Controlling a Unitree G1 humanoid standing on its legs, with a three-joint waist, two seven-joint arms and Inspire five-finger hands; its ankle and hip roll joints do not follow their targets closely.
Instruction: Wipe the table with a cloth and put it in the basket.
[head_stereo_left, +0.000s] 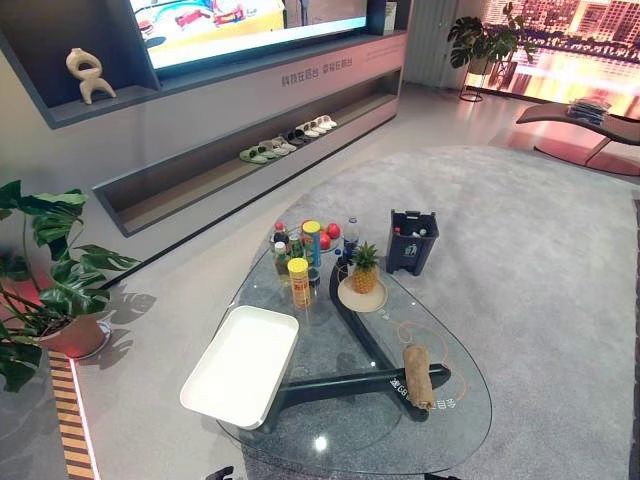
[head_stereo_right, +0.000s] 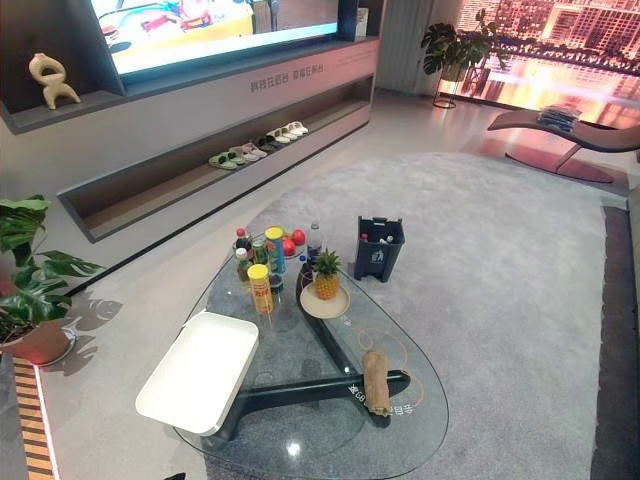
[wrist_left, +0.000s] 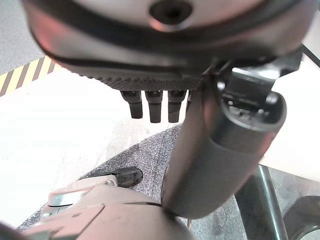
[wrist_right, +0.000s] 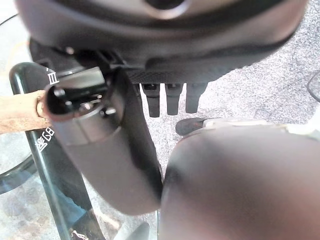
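One rolled tan cloth lies on the glass table, lower right of centre in the left eye view, across the dark base arm under the glass. Nothing touches it. In the right wrist view a tan end of the cloth shows at the left edge, beside the dark base.

White basket sits on the table's lower-left part, its near end hanging past the glass edge; cloth and basket well apart, the dark base between them.

Left hand: fingers hang straight and relaxed, holding nothing, over pale floor and grey carpet. Right hand: same, fingers straight and apart from any object, above the carpet near the table edge. Neither hand is on the cloth.

Upper part of the table: a cluster of bottles and cans, a yellow can just in front of them, and a small pineapple standing on a round plate. A dark bin stands on the carpet just past the table's far edge.

Left edge of the frame: a leafy plant in a pot. Upper left: a wall shelf with a pale sculpture; lower shelf holds a row of slippers. Upper right: a lounge chair.
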